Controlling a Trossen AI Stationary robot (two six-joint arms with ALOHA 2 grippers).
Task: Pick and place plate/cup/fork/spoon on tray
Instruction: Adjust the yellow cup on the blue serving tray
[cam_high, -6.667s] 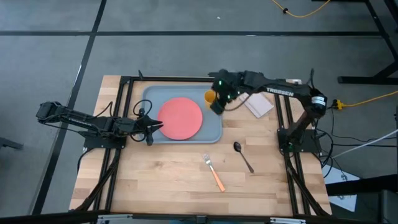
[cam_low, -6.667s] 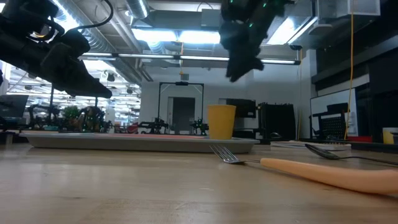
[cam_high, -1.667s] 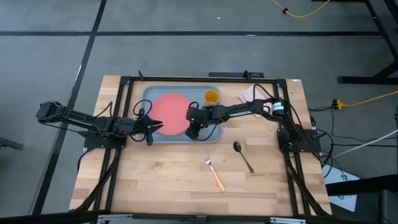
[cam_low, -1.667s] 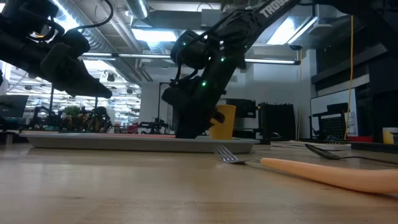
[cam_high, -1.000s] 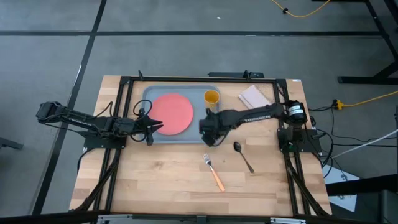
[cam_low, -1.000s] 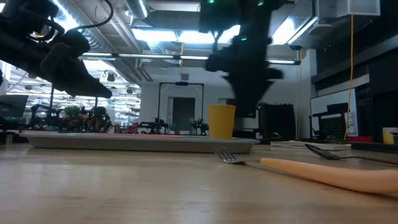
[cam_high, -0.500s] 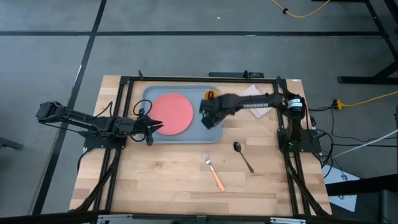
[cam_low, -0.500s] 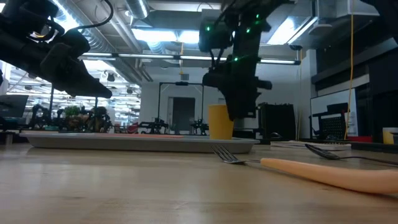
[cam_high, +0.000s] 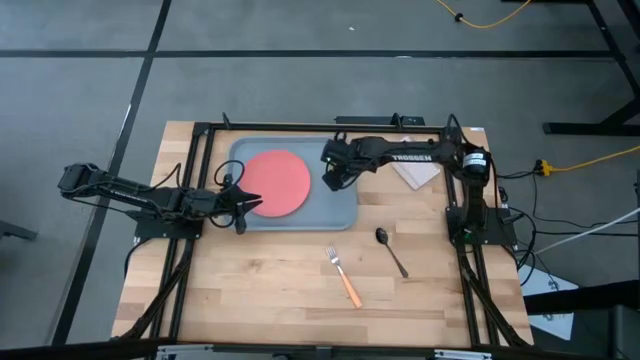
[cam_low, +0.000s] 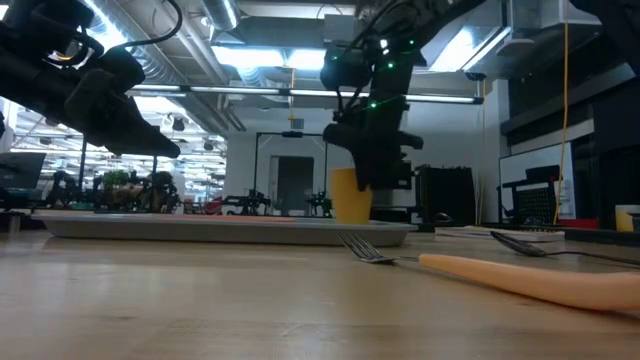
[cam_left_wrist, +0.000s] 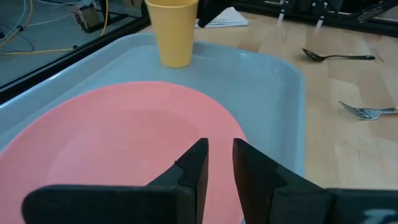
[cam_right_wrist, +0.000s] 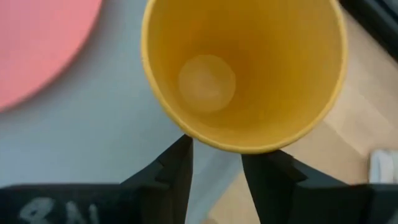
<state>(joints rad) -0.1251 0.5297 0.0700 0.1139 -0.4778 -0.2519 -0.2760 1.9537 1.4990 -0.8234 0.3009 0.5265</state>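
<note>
While the left gripper (cam_high: 243, 203) waits low at the left edge of the grey-blue tray (cam_high: 340, 212), the right gripper (cam_high: 331, 178) hangs over the tray's upper right corner in the high view. The right gripper's two dark fingers (cam_right_wrist: 175, 171) have a narrow gap between them and hold nothing; they sit just above the rim of the yellow cup (cam_right_wrist: 244, 68), which the right wrist view looks straight down into. In the low view the cup (cam_low: 349, 196) stands upright on the tray, partly hidden behind the right gripper (cam_low: 380, 180). The left gripper's fingers (cam_left_wrist: 196, 168) are also close together with a small gap and nothing in it, and they hover over the near edge of the pink plate (cam_left_wrist: 118, 143). The plate (cam_high: 275, 182) lies flat in the left-middle part of the tray. The cup (cam_left_wrist: 173, 30) sits beyond the plate in the left wrist view. The black spoon (cam_high: 390, 248) lies on the wooden table (cam_high: 260, 290) below and right of the tray. The orange-handled fork (cam_high: 343, 277) lies lower down, near the middle of the frame, apart from the spoon. A white napkin (cam_high: 418, 172) lies on the table to the right of the tray, under the right arm.
</note>
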